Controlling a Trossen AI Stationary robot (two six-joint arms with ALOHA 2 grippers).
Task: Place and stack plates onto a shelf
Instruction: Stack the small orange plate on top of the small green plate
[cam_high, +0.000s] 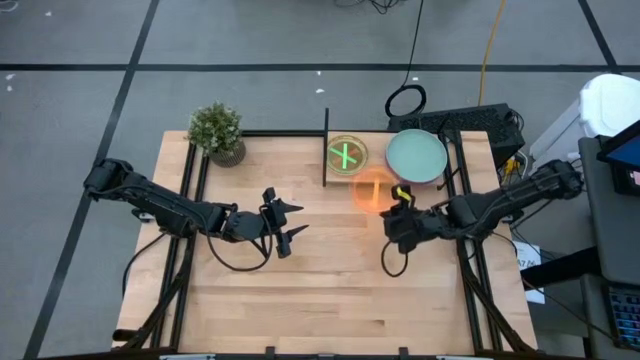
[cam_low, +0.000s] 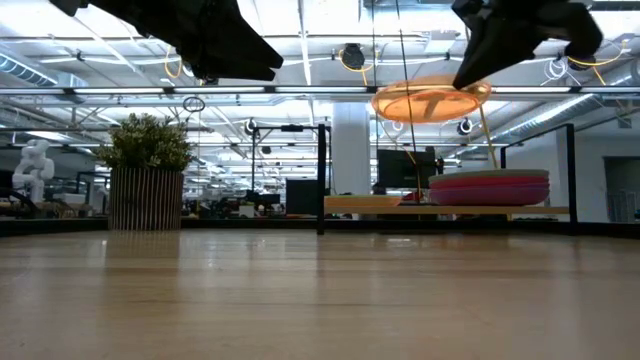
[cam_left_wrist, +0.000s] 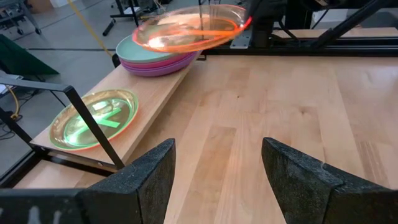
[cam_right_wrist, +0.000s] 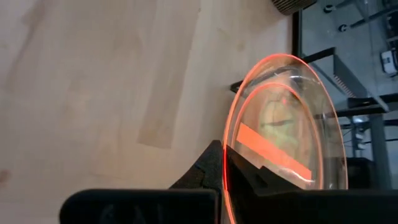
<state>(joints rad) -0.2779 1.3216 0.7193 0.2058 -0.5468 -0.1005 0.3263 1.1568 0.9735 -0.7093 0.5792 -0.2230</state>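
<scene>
I see my left end effector (cam_high: 292, 222) hanging over the middle of the desk (cam_high: 300, 300), fingers spread, gripping nothing. My right end effector (cam_high: 401, 203) pinches the rim of the orange plate (cam_high: 371, 190), lifted above the desk just before the shelf (cam_left_wrist: 163, 87). On the shelf near the far edge sit a green plate (cam_high: 346, 155) and a teal-topped stack (cam_high: 416, 156).

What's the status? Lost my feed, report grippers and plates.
Right gripper shut on orange plate, airborne near shelf. Left gripper open, idle mid-table. Green plate shelved, path clear.
</scene>
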